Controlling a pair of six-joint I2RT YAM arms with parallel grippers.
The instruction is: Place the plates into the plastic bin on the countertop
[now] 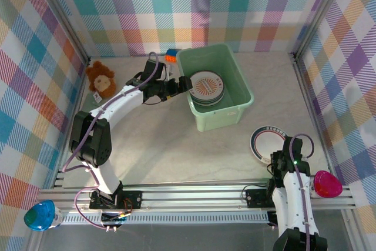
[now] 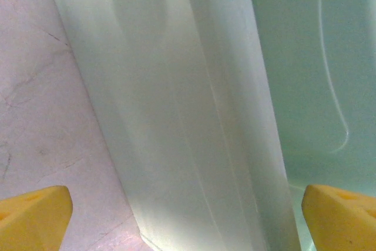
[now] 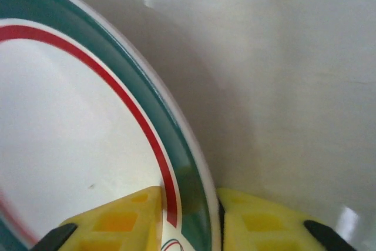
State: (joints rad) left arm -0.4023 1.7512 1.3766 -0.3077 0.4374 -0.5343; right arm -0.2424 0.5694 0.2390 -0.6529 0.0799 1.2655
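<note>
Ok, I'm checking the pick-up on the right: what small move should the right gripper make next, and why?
Probably close the right gripper firmly before lifting: its yellow fingers straddle the rim of the round white teal-and-red-banded plate, which lies on the beige countertop, but a firm clamp isn't evident.

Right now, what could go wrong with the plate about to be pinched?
1. The right gripper only straddles the plate's thin rim so far, so it might slip or tip when lifted.
2. The left gripper sits open across the wall of the bin; the arms could bump there.
3. Dropping it on the stack might chip plates.
</note>
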